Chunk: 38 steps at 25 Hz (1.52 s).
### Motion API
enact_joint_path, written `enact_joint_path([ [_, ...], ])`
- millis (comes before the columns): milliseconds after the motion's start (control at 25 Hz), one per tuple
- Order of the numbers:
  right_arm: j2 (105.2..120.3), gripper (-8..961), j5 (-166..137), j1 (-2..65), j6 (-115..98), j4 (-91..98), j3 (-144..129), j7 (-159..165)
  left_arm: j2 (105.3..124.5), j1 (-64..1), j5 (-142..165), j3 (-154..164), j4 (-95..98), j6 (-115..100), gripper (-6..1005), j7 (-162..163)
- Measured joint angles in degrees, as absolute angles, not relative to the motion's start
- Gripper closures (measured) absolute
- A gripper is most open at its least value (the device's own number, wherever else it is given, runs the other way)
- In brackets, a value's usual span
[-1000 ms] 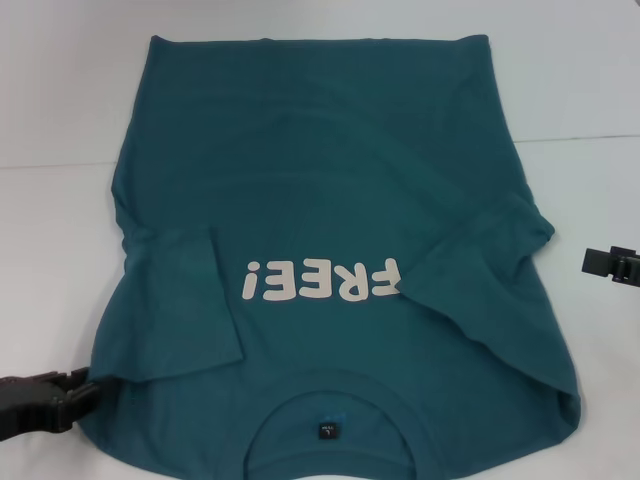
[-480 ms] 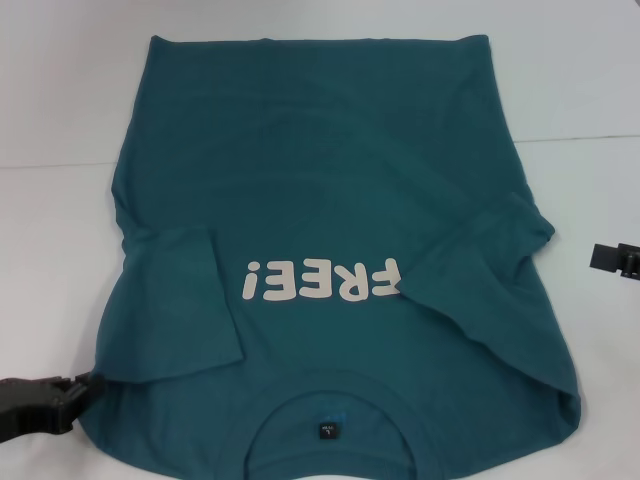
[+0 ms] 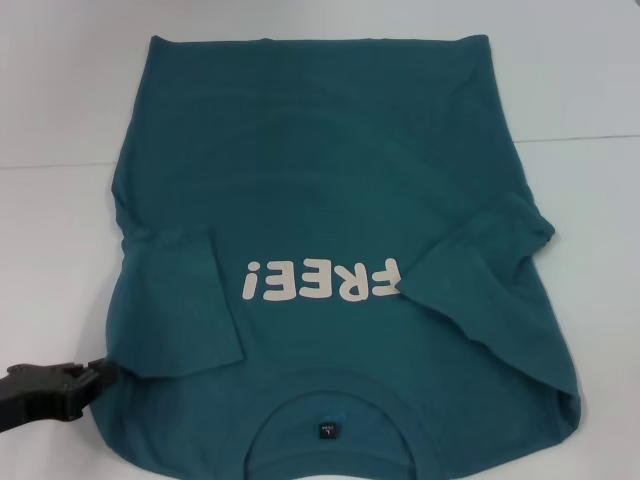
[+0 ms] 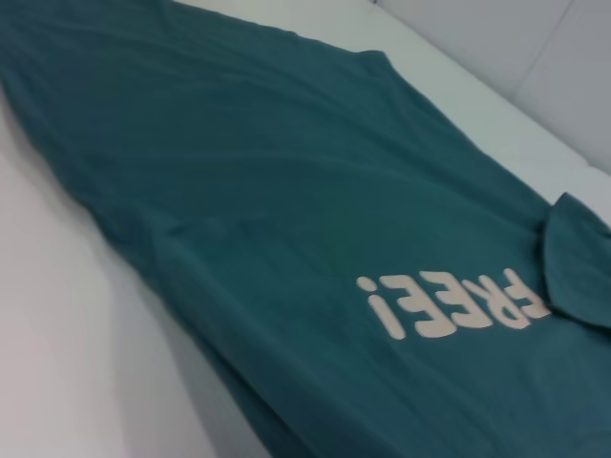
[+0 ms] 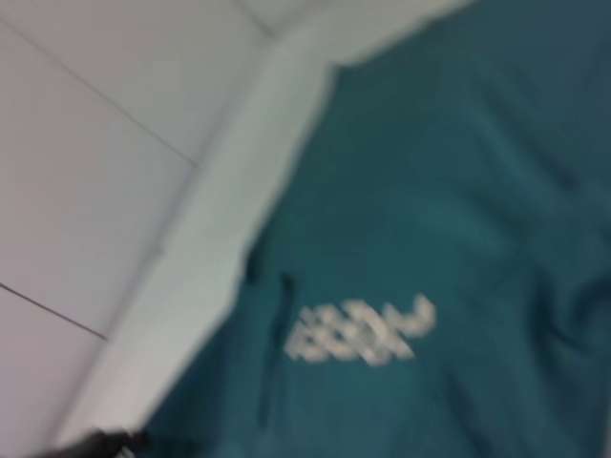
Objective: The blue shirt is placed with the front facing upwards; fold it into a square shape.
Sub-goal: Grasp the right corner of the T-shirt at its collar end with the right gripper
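The blue shirt (image 3: pixel 330 190) lies flat on the white table (image 3: pixel 50 230), front up, collar toward me. Its white "FREE!" lettering (image 3: pixel 322 280) reads upside down, and the small dark neck label (image 3: pixel 327 430) sits in the collar. Both sleeves are folded inward onto the body: the left sleeve (image 3: pixel 180 300) and the right sleeve (image 3: pixel 480 270). My left gripper (image 3: pixel 98 378) is low at the near left, its tip at the shirt's shoulder edge. The left wrist view shows the shirt (image 4: pixel 286 191) and the lettering (image 4: pixel 453 303). The right wrist view looks over the shirt (image 5: pixel 458 191) from farther off. The right gripper is out of view.
White tabletop surrounds the shirt on the left, right and far sides. A seam line (image 3: pixel 580 138) crosses the table behind the shirt's middle. The table's far edge (image 5: pixel 220 248) and grey floor tiles show in the right wrist view.
The right gripper has drawn back and left the head view's right edge. The left gripper has shifted slightly inward, up to the shirt's shoulder edge. The shirt lies as before except at that edge, which is drawn slightly inward.
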<state>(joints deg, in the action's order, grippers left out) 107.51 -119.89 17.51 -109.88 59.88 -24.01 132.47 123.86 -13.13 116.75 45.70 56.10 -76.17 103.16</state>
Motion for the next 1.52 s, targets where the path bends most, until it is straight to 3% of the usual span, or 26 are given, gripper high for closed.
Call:
enact_joint_path([
  [160,104.28,110,-127.0,19.2,-112.1,57.8,-23.9,137.1,123.82,-13.6,116.7,45.7,56.6,-77.2,952,103.4],
  [440,104.02,117,-133.5,21.1,-112.7,56.7,-24.3,141.9,123.83,-15.6,116.9,45.8,57.7,-78.7,950,104.7],
  [520,104.28,119,-134.5,21.3,-111.9,56.4,-24.2,141.7,123.84,-16.0,116.8,45.9,57.7,-78.7,950,104.8],
  [880,108.06,128,-138.3,23.6,-106.8,51.8,-24.7,141.5,123.78,-15.9,116.5,45.7,57.6,-78.8,950,104.7],
  [1520,110.49,144,-141.4,27.3,-100.7,49.4,-31.6,141.9,123.82,-15.9,116.5,45.7,57.5,-78.7,952,104.5],
])
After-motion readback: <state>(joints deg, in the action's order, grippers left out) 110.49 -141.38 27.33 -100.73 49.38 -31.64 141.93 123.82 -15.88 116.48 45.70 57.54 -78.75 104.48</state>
